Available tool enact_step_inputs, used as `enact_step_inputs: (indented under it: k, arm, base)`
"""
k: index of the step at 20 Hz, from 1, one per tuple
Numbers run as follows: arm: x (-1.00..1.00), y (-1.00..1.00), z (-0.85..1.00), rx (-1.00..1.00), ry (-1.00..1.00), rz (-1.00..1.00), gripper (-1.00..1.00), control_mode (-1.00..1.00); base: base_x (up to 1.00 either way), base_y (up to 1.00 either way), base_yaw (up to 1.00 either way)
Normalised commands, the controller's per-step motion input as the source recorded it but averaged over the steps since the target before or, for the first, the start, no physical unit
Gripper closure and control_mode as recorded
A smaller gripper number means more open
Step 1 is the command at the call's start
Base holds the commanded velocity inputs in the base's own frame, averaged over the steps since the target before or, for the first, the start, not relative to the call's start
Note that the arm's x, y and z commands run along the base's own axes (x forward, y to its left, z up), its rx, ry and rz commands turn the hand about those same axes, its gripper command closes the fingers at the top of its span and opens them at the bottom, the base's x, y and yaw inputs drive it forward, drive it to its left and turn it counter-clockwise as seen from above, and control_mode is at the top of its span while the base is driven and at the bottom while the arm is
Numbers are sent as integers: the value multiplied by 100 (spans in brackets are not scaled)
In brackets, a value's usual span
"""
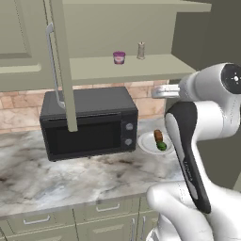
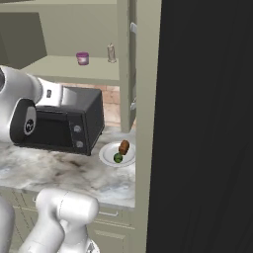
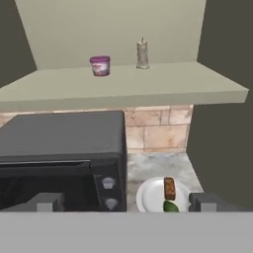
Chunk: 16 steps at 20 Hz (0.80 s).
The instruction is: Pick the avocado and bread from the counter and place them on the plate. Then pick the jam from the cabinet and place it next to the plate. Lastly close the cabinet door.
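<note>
The purple jam (image 3: 100,65) stands on the shelf of the open cabinet (image 3: 123,86), also seen as the jam (image 1: 119,57) and the jam (image 2: 82,58). On the counter (image 1: 70,174), right of the microwave, the white plate (image 3: 148,197) carries the brown bread (image 3: 169,188) and the green avocado (image 3: 170,206). They show again as the plate (image 1: 147,143), bread (image 1: 158,136) and avocado (image 1: 162,146). My gripper (image 3: 126,202) is open and holds nothing. It hangs in front of the microwave, below the shelf and facing it. The cabinet door (image 1: 61,66) stands open.
A thin beige candle (image 3: 142,53) stands just right of the jam. A black microwave (image 1: 89,122) sits under the shelf against the brick wall. An open door edge (image 2: 129,64) and a tall dark panel (image 2: 207,123) close off the right side.
</note>
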Motion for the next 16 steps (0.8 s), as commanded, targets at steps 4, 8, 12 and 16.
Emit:
enact_step_inputs:
  k: [4, 8, 12, 16]
  arm:
    - [0, 35, 27, -5, -9, 4, -100, -100]
    - [7, 29, 40, -2, 0, 2, -100, -100]
    - [28, 21, 20, -1, 0, 1, -100, -100]
    - [34, 12, 2, 0, 0, 2, -100, -100]
  base:
    - [0, 0, 0]
    - [0, 0, 0]
    - [0, 0, 0]
    - [0, 0, 0]
